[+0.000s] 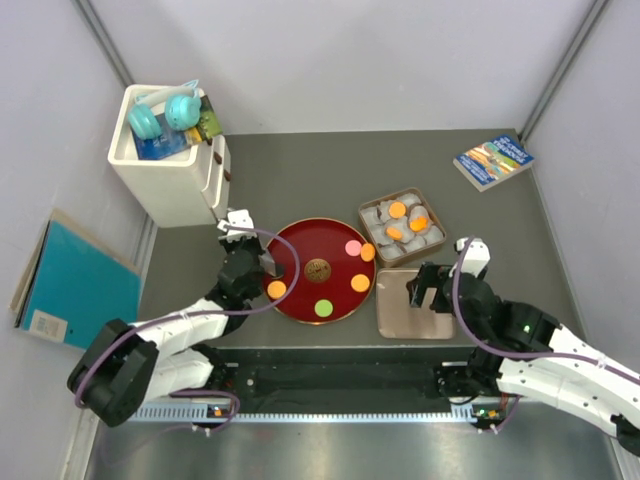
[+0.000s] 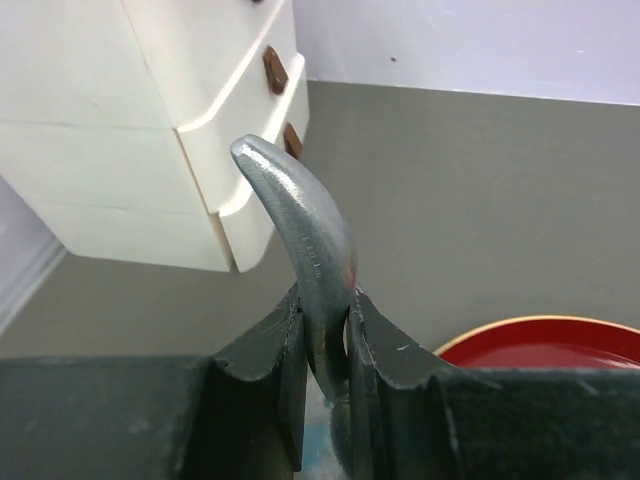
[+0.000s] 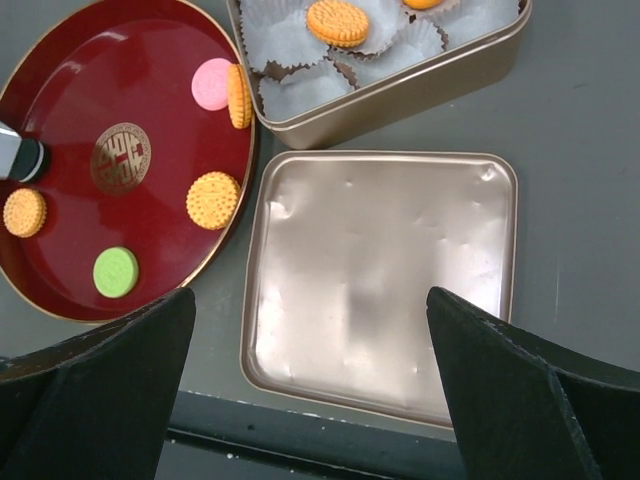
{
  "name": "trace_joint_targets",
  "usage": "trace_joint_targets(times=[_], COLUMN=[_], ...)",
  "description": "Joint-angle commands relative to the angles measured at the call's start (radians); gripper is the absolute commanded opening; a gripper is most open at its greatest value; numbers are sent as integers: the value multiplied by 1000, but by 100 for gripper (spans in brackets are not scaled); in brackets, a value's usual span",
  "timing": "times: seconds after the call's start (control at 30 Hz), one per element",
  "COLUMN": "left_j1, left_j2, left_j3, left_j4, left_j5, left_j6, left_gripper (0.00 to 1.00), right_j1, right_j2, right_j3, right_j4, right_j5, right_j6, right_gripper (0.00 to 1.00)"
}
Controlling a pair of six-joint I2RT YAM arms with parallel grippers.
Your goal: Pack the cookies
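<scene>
A red plate (image 1: 300,305) holds several cookies: orange ones (image 1: 277,290) (image 1: 360,283) (image 1: 368,252), a green one (image 1: 323,308) and a pink one (image 1: 353,247). They also show in the right wrist view, such as the green cookie (image 3: 116,271). A gold tin (image 1: 372,208) lined with white paper cups holds three orange cookies (image 1: 398,210). My left gripper (image 1: 262,262) is at the plate's left rim, shut on a curved grey metal tool (image 2: 300,220). The tool's tip (image 3: 20,158) is up in the air. My right gripper (image 3: 310,300) is open and empty above the gold lid (image 3: 380,280).
A white drawer unit (image 1: 170,185) with blue headphones on top stands at the back left, close to my left gripper. A book (image 1: 493,160) lies at the back right. A teal folder (image 1: 75,280) lies off the table's left edge.
</scene>
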Motion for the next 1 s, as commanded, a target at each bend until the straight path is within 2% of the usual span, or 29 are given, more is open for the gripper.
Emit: trace_joint_targets(times=[0.0,0.23,0.43,0.57,0.8,0.83,0.97], left_j1=[7,13,16,20,43,43,45], left_j2=[25,-30,59,159,219,219,261], left_j3=[-15,-23,-32,-45,18,32,44], left_j4=[161,114,114,271,235,217,230], left_j5=[-65,-76,-27,28,169,188,280], left_j6=[152,175,82,74,-3,-70,-170], left_gripper=[0,0,0,0,0,0,0], right_j1=[0,0,1,0,1,0,0], right_j2=[-34,-45,-45,-57,-61,-60,-58], right_j3=[-8,-22,-24,-27,-22,-22,-22], right_j4=[24,40,43,40,27,30,30], right_j5=[5,3,-1,-3,8,8,10], right_j6=[-4,-11,-17,-14,-8,-8,-7], right_gripper=[99,99,99,99,99,99,99])
